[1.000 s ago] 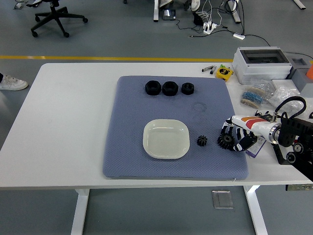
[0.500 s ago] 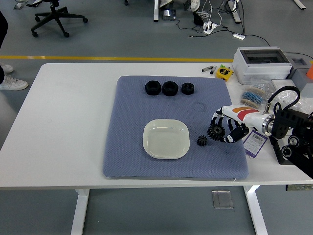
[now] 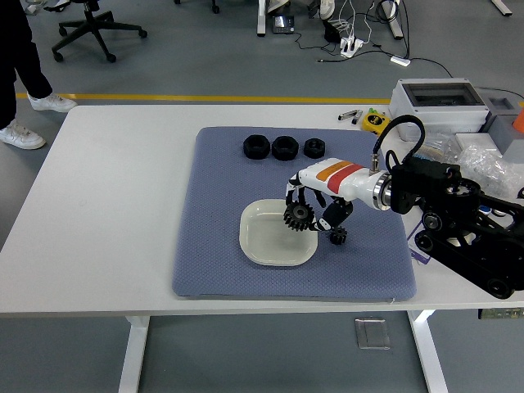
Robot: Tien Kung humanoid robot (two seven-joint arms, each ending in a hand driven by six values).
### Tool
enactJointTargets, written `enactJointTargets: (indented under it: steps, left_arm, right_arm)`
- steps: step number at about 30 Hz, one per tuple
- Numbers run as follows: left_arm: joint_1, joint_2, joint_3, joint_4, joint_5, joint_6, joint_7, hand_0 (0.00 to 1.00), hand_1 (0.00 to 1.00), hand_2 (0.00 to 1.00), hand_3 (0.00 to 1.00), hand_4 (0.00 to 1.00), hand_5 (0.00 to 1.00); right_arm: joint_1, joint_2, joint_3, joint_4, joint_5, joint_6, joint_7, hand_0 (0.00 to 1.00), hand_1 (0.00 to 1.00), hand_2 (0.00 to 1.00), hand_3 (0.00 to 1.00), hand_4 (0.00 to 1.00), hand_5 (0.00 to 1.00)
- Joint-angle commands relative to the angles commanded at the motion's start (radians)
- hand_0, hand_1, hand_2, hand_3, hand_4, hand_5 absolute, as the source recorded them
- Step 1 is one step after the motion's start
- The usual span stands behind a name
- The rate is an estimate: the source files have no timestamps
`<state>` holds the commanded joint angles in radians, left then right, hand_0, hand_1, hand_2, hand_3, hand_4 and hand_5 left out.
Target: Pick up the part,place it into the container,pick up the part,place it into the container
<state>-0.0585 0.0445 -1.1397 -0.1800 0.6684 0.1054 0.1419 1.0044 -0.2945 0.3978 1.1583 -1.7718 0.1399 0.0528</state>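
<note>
My right hand (image 3: 309, 209) is shut on a black gear (image 3: 298, 216) and holds it above the right part of the white square dish (image 3: 262, 237) on the blue mat (image 3: 221, 188). A second, smaller black gear (image 3: 338, 237) lies on the mat just right of the dish, under my wrist. Three black nut-like parts (image 3: 283, 147) stand in a row at the mat's far edge. My left arm is out of view.
A grey box (image 3: 434, 102), bags of small parts (image 3: 483, 160) and a yellow tape measure (image 3: 376, 120) lie at the table's right back. A person's legs (image 3: 24, 57) stand at the far left on the floor.
My right hand lifted the larger gear from the mat's right edge and carried it left to above the dish. A person walked in at the far left.
</note>
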Motion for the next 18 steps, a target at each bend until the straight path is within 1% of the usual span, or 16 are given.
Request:
enactJointTargets:
  steps: [1, 2, 4, 7, 8, 10, 13, 14, 18]
  left_arm:
    - [-0.001, 0.0, 0.003, 0.0, -0.002, 0.0, 0.0, 0.948, 0.921, 0.9, 0.607, 0.561, 0.692]
    - [-0.002, 0.0, 0.005, 0.0, -0.005, 0.001, 0.0, 0.947, 0.922, 0.901, 0.608, 0.561, 0.69]
    - [-0.006, 0.0, 0.014, 0.0, -0.012, 0.001, -0.001, 0.947, 0.922, 0.901, 0.608, 0.561, 0.69]
    - [-0.013, 0.0, 0.031, 0.0, -0.029, 0.005, -0.004, 0.947, 0.922, 0.901, 0.608, 0.561, 0.69]
    - [-0.014, 0.0, 0.035, 0.0, -0.033, 0.006, -0.005, 0.948, 0.924, 0.901, 0.608, 0.563, 0.69]
    - [-0.017, 0.001, 0.042, 0.0, -0.04, 0.007, -0.007, 0.948, 0.924, 0.901, 0.608, 0.563, 0.69]
    - [-0.019, 0.002, 0.047, 0.0, -0.049, 0.01, -0.012, 0.948, 0.924, 0.901, 0.608, 0.563, 0.69]
    - [-0.02, 0.002, 0.049, 0.0, -0.052, 0.012, -0.013, 0.949, 0.926, 0.901, 0.606, 0.564, 0.691]
    - [-0.02, 0.003, 0.062, 0.0, -0.065, 0.013, -0.016, 0.949, 0.926, 0.901, 0.606, 0.564, 0.691]
  right_arm:
    - [0.012, 0.021, -0.011, -0.01, 0.0, 0.008, -0.005, 0.193, 0.284, 0.361, 0.393, 0.551, 0.002]
    - [0.021, 0.036, -0.019, -0.019, 0.003, 0.016, -0.009, 0.194, 0.287, 0.365, 0.4, 0.586, 0.002]
    - [0.038, 0.066, -0.038, -0.044, 0.006, 0.032, -0.016, 0.194, 0.287, 0.365, 0.4, 0.586, 0.002]
    - [0.061, 0.104, -0.058, -0.088, -0.021, 0.059, -0.026, 0.194, 0.287, 0.365, 0.4, 0.586, 0.002]
    - [0.067, 0.114, -0.063, -0.103, -0.034, 0.07, -0.032, 0.262, 0.349, 0.441, 0.472, 0.689, 0.106]
    - [0.076, 0.131, -0.075, -0.132, -0.07, 0.08, -0.038, 0.262, 0.349, 0.441, 0.472, 0.689, 0.106]
    - [0.078, 0.144, -0.087, -0.161, -0.111, 0.071, -0.046, 0.262, 0.349, 0.441, 0.472, 0.689, 0.106]
    - [0.079, 0.146, -0.092, -0.169, -0.128, 0.071, -0.046, 0.367, 0.504, 0.659, 0.771, 0.998, 0.374]
    - [0.08, 0.145, -0.091, -0.182, -0.168, 0.085, -0.046, 0.367, 0.504, 0.659, 0.771, 0.998, 0.374]
